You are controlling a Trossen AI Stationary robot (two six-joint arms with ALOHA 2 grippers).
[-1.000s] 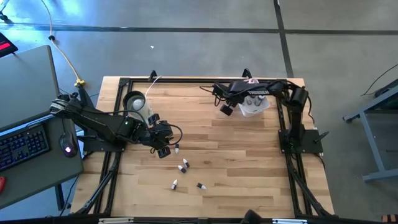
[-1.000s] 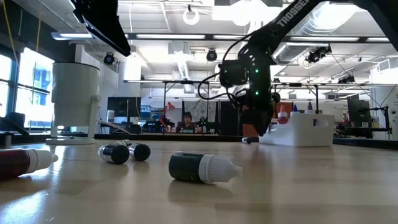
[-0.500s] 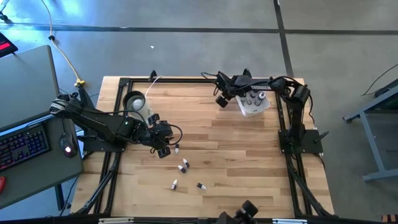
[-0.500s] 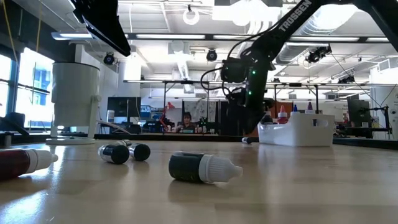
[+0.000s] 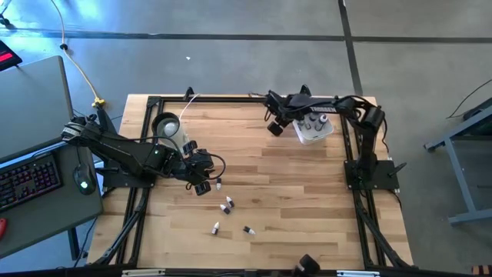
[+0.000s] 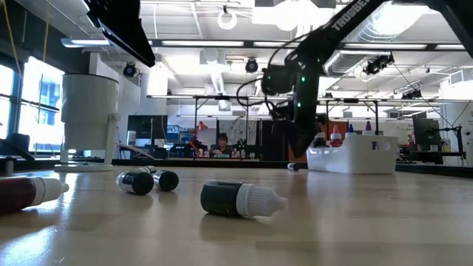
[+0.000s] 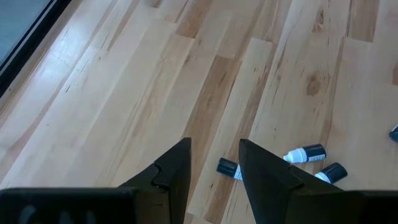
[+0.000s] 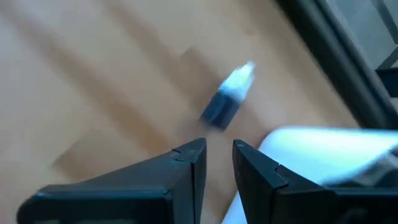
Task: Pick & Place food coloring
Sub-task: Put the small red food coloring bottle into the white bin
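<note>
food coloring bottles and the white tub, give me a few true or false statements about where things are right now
1. Several dropper bottles lie loose on the wooden table. True.
2. The white tub is empty. False: bottles stand in it, some with red or blue tops in the low view.
3. The left gripper holds a bottle between its fingers. False: its fingers are open with nothing between them, above the table near a lying bottle.
4. The right gripper is beside the tub at the table's far edge. True.
5. One bottle lies on the table ahead of the right gripper. True.
</note>
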